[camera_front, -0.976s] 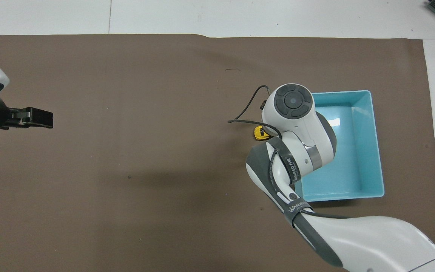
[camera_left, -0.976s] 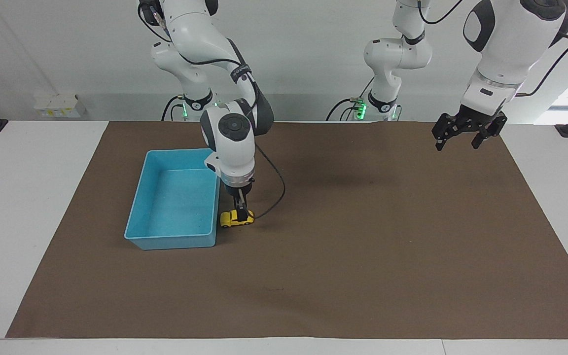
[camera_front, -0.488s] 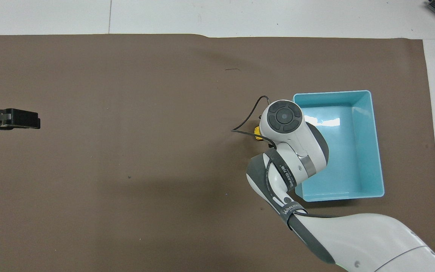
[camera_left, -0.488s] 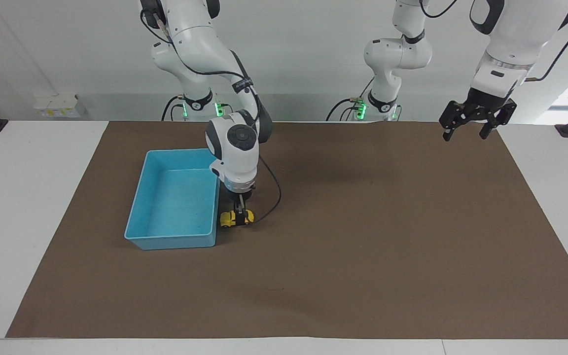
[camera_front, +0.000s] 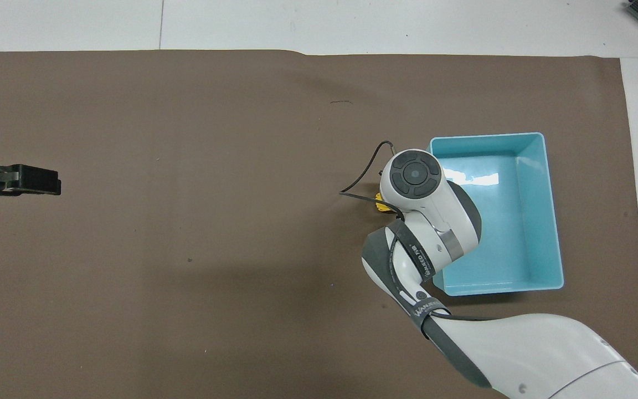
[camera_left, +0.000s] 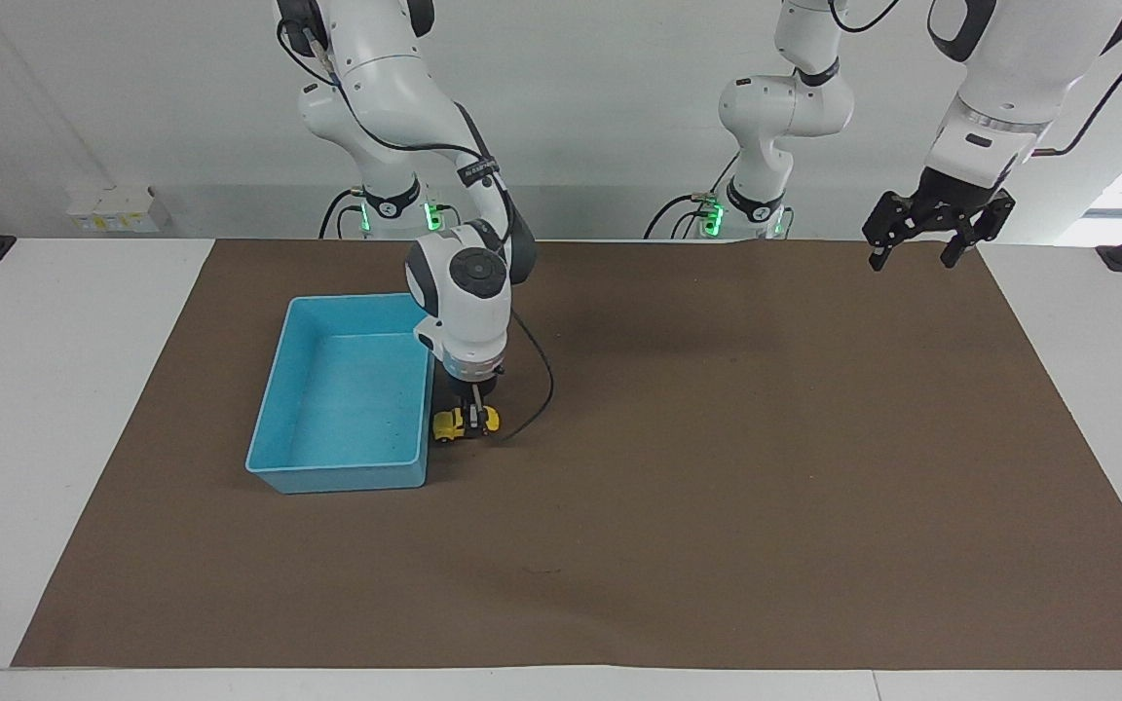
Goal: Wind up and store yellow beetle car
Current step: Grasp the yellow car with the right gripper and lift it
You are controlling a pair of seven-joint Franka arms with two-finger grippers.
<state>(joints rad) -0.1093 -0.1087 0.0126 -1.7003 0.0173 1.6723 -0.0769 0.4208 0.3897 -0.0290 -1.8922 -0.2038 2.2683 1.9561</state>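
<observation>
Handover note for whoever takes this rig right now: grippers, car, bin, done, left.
Right gripper: down beside the blue bin, jaws shut on the yellow beetle car.
Left gripper: open, waits in the air over the left arm's end of the table.
Car: low at the brown mat, right beside the bin's wall, not in it.
Done: car gripped.
Left: whether it is wound up does not show; car must go into the bin.

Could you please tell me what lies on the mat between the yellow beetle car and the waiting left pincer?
Nothing: the facing view shows bare brown mat from the yellow beetle car toward the left pincer.
</observation>
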